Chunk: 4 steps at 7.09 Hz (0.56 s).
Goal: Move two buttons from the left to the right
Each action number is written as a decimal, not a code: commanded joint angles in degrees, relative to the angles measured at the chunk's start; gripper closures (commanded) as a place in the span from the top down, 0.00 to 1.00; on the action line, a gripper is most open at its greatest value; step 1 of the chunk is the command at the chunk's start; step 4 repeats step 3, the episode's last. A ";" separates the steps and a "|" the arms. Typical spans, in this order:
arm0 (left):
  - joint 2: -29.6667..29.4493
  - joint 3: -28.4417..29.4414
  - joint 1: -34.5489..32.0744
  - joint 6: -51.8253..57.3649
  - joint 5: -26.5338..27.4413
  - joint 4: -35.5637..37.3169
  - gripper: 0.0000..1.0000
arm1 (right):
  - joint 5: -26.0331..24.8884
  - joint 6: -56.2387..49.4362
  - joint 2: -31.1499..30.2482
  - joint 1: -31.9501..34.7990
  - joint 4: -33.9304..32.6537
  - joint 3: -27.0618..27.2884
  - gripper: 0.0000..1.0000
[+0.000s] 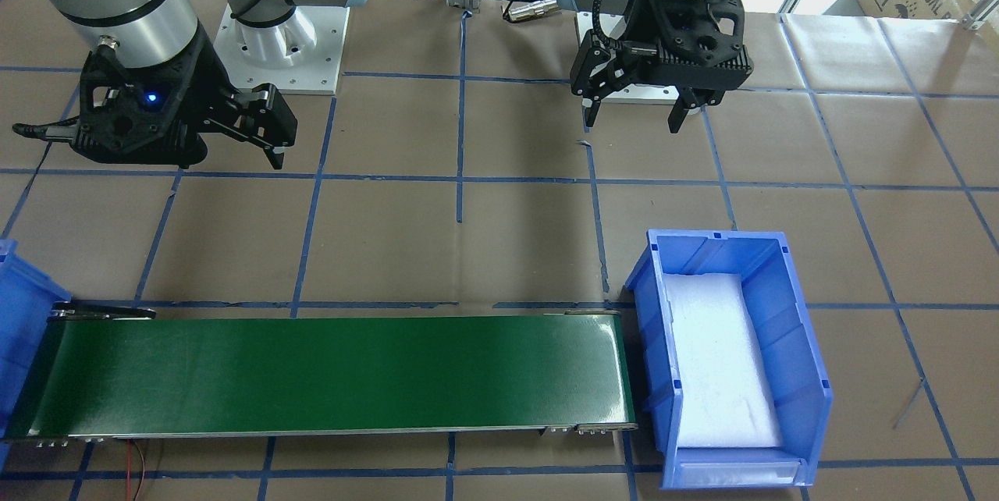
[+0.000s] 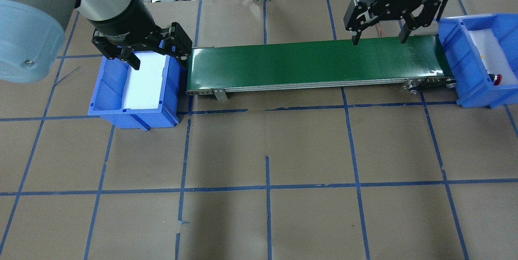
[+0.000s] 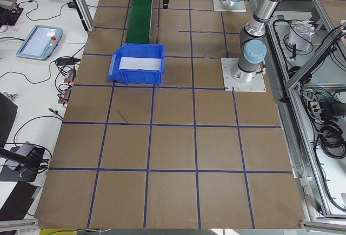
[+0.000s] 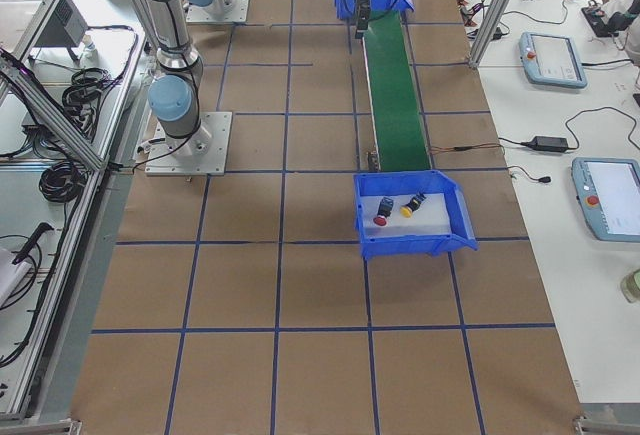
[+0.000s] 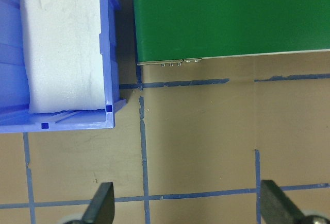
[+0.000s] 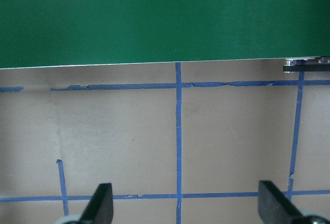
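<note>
The red button (image 4: 383, 214) and the yellow button (image 4: 411, 206) lie on the white foam (image 4: 430, 218) in the right blue bin (image 4: 462, 217), at the right end of the green belt (image 2: 315, 65); they are near each other but not touching. The left gripper (image 2: 160, 63) hangs above the brown counter (image 2: 267, 150), near the left blue bin (image 2: 133, 111); its jaws are wide apart and hold nothing. The right gripper (image 2: 378, 40) hangs above the counter on the robot's side of the belt; its jaws are wide apart too, and hold nothing.
</note>
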 commanded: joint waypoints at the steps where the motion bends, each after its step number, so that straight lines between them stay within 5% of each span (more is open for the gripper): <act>1: -0.03 0.06 0.12 0.10 -0.26 0.04 1.00 | 0.03 1.62 0.17 -0.42 -0.12 0.16 1.00; 4: -0.20 0.06 -0.31 -0.17 -0.36 0.13 1.00 | 0.03 1.37 0.17 -0.51 -0.20 0.16 1.00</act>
